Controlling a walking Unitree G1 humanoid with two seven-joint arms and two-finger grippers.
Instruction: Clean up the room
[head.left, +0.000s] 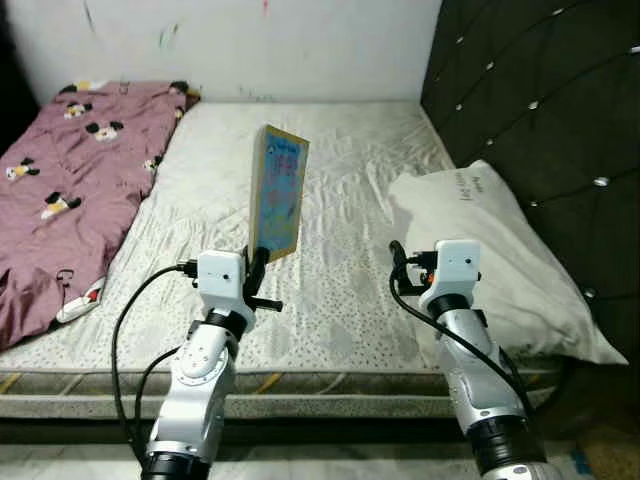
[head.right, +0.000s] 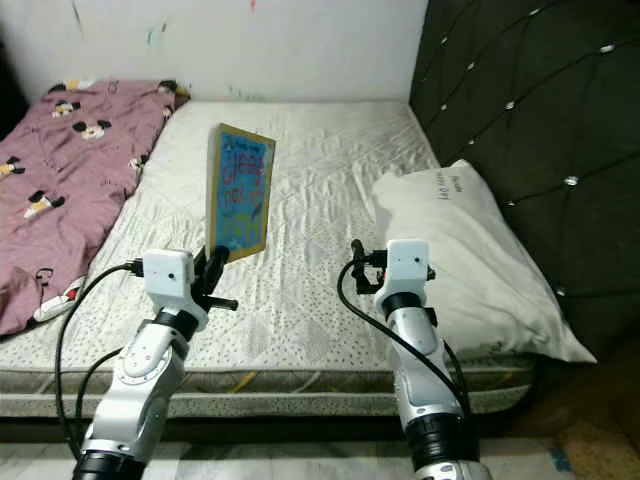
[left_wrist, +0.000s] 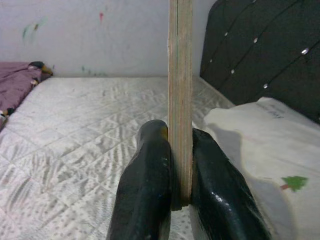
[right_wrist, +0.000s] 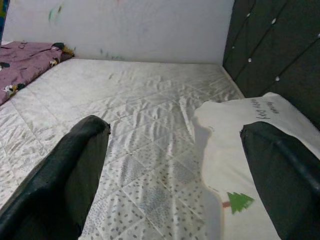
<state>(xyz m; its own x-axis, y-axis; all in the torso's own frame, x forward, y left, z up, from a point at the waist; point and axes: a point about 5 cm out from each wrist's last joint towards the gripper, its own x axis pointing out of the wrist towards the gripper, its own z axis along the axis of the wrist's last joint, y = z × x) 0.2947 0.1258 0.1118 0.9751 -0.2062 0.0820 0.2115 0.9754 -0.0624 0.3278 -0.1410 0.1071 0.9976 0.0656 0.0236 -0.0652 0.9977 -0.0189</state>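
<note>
Wooden board (head.left: 277, 192) pinched upright by its lower edge in the left gripper (left_wrist: 181, 165), long axis vertical above the mattress (head.left: 340, 290) front edge; right gripper (right_wrist: 175, 170) spread empty beside the pillow (head.left: 500, 260).

Both silver arms reach forward. The left hand (left_wrist: 181, 165) is closed tight, fingers pointing forward; the right hand (right_wrist: 175, 170) has fingers spread wide.

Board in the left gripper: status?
Left gripper shut on the board, held upright on edge above the mattress. Right gripper open, empty, over the mattress beside the pillow. Nothing in the way.
</note>
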